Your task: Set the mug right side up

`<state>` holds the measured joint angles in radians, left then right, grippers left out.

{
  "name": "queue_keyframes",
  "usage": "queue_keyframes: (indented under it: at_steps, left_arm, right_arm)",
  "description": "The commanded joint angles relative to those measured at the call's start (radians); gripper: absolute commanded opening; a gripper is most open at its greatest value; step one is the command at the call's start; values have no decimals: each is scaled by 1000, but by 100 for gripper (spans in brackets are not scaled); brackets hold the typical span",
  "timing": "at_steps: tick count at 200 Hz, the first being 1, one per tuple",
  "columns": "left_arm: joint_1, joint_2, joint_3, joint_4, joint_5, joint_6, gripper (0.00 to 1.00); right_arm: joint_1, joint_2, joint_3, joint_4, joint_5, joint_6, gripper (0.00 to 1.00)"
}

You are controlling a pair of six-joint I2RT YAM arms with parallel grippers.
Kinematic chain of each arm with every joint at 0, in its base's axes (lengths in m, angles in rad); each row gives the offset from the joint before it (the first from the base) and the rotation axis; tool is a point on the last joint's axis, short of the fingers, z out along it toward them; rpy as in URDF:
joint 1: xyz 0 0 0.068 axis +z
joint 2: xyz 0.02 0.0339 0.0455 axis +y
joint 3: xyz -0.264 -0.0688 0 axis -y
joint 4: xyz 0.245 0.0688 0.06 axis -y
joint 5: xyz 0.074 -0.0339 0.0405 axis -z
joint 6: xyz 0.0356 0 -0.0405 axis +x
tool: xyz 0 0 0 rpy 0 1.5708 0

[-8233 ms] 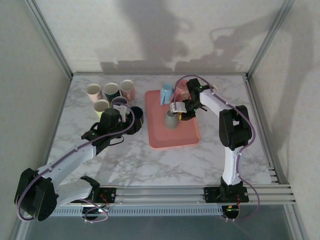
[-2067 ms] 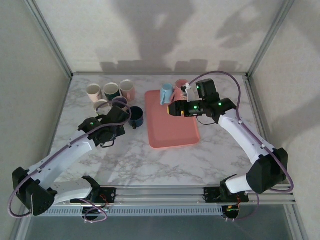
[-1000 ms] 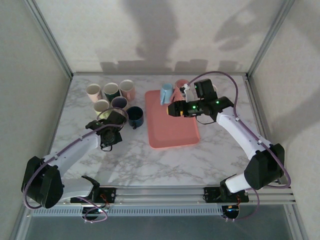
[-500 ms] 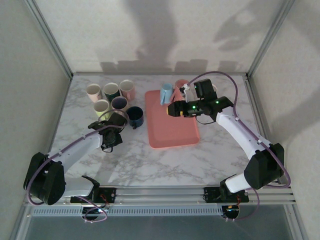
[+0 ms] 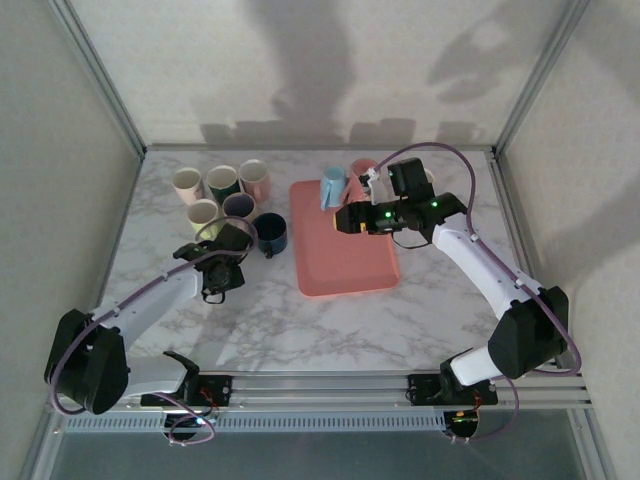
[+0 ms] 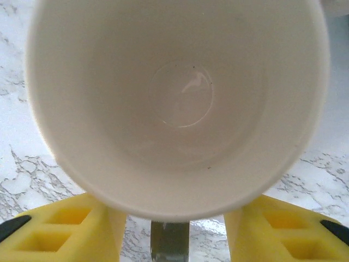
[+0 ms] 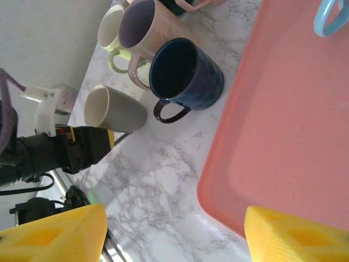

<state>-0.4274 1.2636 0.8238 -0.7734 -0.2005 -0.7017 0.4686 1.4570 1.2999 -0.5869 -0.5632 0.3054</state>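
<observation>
Left wrist: mug (image 6: 177, 103) mouth-up between left gripper (image 6: 172, 226) pads, grip unclear. Right wrist: mug's grey side mid-left; right gripper (image 7: 174, 232) wide, empty.

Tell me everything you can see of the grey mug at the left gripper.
The grey mug with the cream inside looks like smooth glazed ceramic, unmarked. It stands mouth up and empty on the white marble table, apart from the navy blue mug. The left wrist view looks straight down into it, with the left gripper's yellow fingers either side of its lower wall. Whether they touch it I cannot tell. Its handle shows between the fingers.
</observation>
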Motion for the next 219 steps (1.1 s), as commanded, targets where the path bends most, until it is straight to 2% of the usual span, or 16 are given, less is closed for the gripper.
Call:
queue_keyframes:
  at_steps: [1, 16, 74, 107, 141, 191, 208, 219]
  left_arm:
    - [10, -49, 56, -49, 16, 32, 50]
    - [10, -78, 86, -31, 69, 57, 49]
    - [3, -140, 162, 223, 425, 142, 46]
    - [1, -100, 196, 274, 460, 150, 46]
    - [0, -78, 134, 481, 589, 110, 44]
    - [-2, -34, 66, 695, 646, 113, 43]
    - [-14, -18, 39, 797, 624, 170, 42]
    - [-43, 6, 46, 824, 555, 246, 42]
  right_arm:
    - [-8, 9, 49, -38, 45, -27, 68]
    - [-7, 5, 57, -57, 80, -37, 68]
    - [-9, 11, 89, -112, 180, -58, 68]
    - [-10, 38, 106, -141, 271, -55, 67]
    - [-9, 101, 147, -163, 393, -18, 64]
    - [0, 219, 237, -175, 473, 67, 66]
    - [1, 226, 246, -160, 483, 93, 67]
    - [-2, 227, 251, -157, 488, 101, 68]
